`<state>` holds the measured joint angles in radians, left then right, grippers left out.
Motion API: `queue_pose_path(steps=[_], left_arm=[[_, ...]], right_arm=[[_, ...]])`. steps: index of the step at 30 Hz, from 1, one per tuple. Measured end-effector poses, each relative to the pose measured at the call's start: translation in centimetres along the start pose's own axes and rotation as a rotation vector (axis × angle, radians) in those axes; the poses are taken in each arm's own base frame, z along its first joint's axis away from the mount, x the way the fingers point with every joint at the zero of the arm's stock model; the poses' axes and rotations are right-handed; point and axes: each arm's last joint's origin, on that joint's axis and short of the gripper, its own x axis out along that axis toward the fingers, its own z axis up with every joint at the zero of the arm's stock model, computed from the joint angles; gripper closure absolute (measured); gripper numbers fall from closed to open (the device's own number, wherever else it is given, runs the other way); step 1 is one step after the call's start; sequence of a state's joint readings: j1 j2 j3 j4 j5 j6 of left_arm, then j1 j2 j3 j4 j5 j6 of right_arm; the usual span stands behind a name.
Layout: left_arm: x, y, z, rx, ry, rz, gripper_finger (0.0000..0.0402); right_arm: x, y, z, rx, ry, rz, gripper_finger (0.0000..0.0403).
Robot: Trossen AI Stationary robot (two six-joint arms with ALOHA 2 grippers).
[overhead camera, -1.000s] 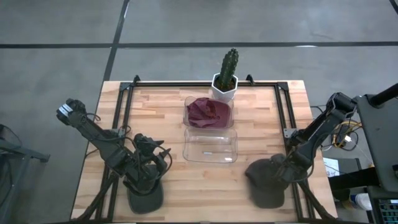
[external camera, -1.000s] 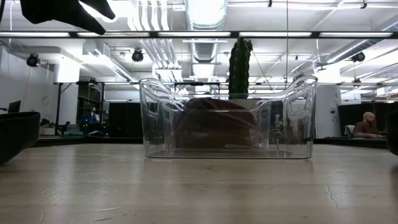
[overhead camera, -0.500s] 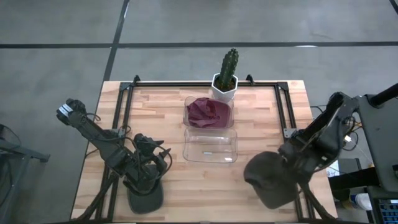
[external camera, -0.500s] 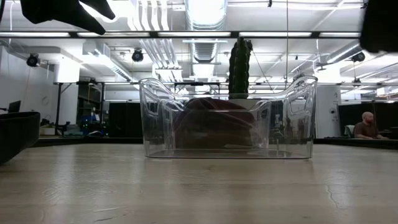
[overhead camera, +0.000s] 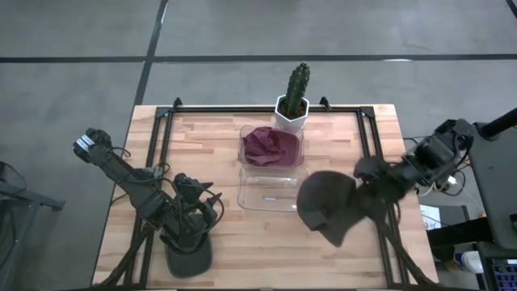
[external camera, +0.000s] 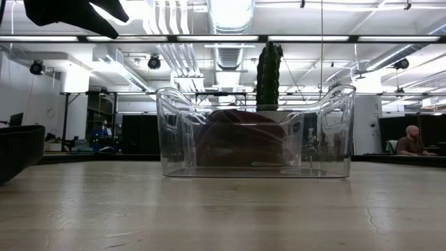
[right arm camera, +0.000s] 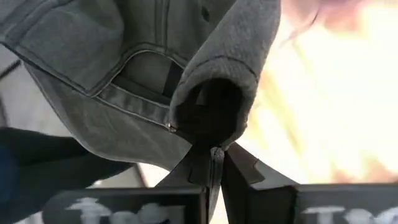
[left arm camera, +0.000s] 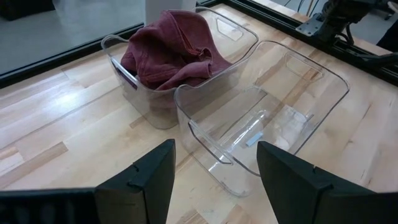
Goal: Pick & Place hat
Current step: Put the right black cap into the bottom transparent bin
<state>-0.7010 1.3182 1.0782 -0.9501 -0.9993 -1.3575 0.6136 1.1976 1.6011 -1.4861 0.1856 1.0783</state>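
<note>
Right gripper has its fingers clenched on the back edge of the grey hat, which hangs in the air off the bench, just beside the right end of the empty clear bin. The other clear bin behind it already holds a maroon cloth, so my guess is the empty one is the target.

To do this well, I'd carry the hat further in until the crown sits over the middle of the bin, then lower it before letting go. It's floppy and dangling off one pinch point, so the brim could easily catch on the bin's rim and drag the bin sideways.

Left gripper waits low at the front-left of the bench, fingers spread apart and empty, next to a dark hat.
</note>
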Motion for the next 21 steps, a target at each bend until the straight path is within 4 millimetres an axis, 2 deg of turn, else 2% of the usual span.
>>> queue_pose_path(steps=[8,14,21], left_arm=[[0.0,0.0,0.0,-0.001,0.0,0.0,0.0184],[0.0,0.0,0.0,-0.003,0.0,0.001,0.0184],[0.0,0.0,-0.2,0.003,0.047,-0.007,0.0184]], right_arm=[[1.4,-1.3,6.0,-0.199,0.012,-0.052,0.0391],[4.1,-1.1,11.9,-0.428,0.069,-0.072,0.0391],[7.4,-1.5,17.6,-0.63,0.143,-0.126,0.0391]])
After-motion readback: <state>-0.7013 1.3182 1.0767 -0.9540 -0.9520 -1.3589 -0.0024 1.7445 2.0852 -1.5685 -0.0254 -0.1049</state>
